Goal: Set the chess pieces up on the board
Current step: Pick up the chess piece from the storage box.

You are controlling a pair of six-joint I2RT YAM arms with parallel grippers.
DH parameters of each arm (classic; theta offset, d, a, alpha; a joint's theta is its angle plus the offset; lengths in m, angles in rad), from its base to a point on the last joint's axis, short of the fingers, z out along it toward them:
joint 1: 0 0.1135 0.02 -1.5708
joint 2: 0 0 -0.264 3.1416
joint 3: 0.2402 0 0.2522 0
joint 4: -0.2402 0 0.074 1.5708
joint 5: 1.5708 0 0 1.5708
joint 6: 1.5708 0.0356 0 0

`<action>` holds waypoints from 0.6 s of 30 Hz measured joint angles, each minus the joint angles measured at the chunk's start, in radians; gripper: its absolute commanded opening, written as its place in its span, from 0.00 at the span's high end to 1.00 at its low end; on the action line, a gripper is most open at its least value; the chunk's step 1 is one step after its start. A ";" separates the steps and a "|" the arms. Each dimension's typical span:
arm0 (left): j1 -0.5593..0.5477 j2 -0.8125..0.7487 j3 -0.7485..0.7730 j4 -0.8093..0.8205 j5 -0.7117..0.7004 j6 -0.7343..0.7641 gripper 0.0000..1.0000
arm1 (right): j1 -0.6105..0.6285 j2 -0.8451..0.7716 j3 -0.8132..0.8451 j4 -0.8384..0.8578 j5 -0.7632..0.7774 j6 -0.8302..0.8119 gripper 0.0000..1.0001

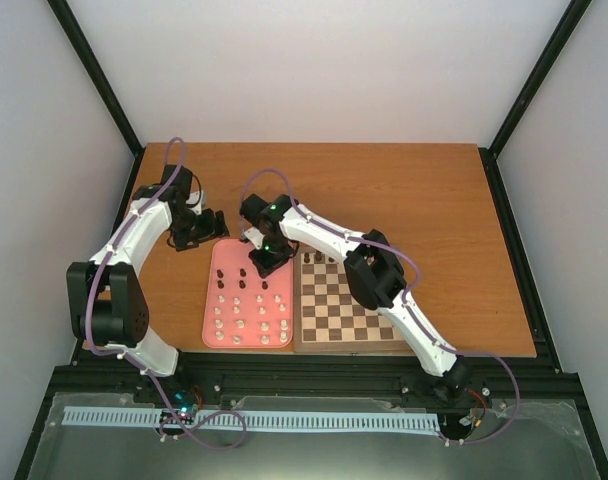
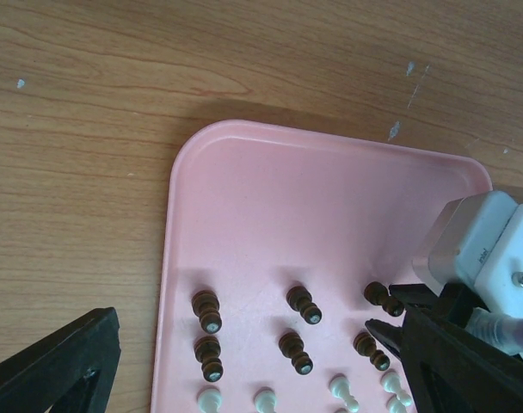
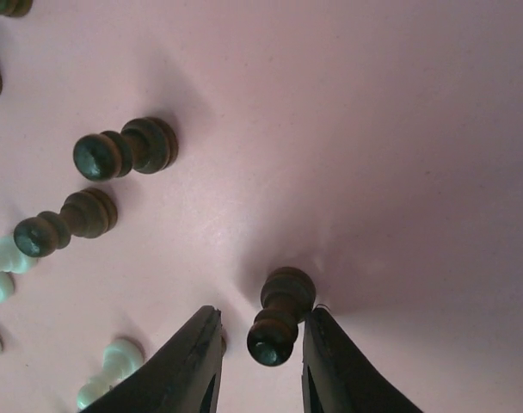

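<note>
The pink tray (image 1: 224,255) holds several dark chess pieces (image 1: 236,285) and cream ones (image 1: 240,325). The board (image 1: 344,300) lies to its right with a few dark pieces (image 1: 319,258) along its far edge. My right gripper (image 3: 260,344) is low over the tray, astride one upright dark piece (image 3: 279,318). Its right finger (image 3: 339,370) touches the piece, while a gap remains at the left finger (image 3: 188,370). My left gripper (image 2: 261,379) hangs wide open above the tray's far left corner (image 2: 313,198), holding nothing. Rows of dark pieces (image 2: 207,310) stand below it.
Other dark pieces (image 3: 124,148) and cream pieces (image 3: 111,370) stand close to the left of my right gripper. In the left wrist view the right gripper's white body (image 2: 485,249) sits at the tray's right side. Bare wooden table (image 1: 424,200) stretches behind the board.
</note>
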State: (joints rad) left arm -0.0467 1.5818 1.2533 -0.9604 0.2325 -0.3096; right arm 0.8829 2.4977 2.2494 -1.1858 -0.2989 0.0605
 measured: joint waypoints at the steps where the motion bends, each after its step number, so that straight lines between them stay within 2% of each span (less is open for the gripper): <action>1: 0.000 0.000 0.000 0.000 0.000 0.000 0.00 | 0.000 0.000 0.002 0.000 0.004 0.001 0.76; 2: 0.000 0.000 0.000 0.000 0.000 0.000 0.00 | 0.000 0.000 0.002 0.000 0.006 0.002 0.77; 8: 0.000 0.000 -0.002 0.002 0.001 0.000 0.00 | 0.000 0.000 0.002 0.000 0.022 0.007 0.97; 18: 0.000 -0.001 -0.010 0.003 0.001 0.000 0.00 | 0.001 -0.015 -0.002 0.008 0.061 0.007 0.97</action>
State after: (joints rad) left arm -0.0467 1.5806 1.2434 -0.9573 0.2333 -0.3096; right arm 0.8837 2.4825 2.2475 -1.1778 -0.2379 0.0673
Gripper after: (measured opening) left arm 0.998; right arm 0.065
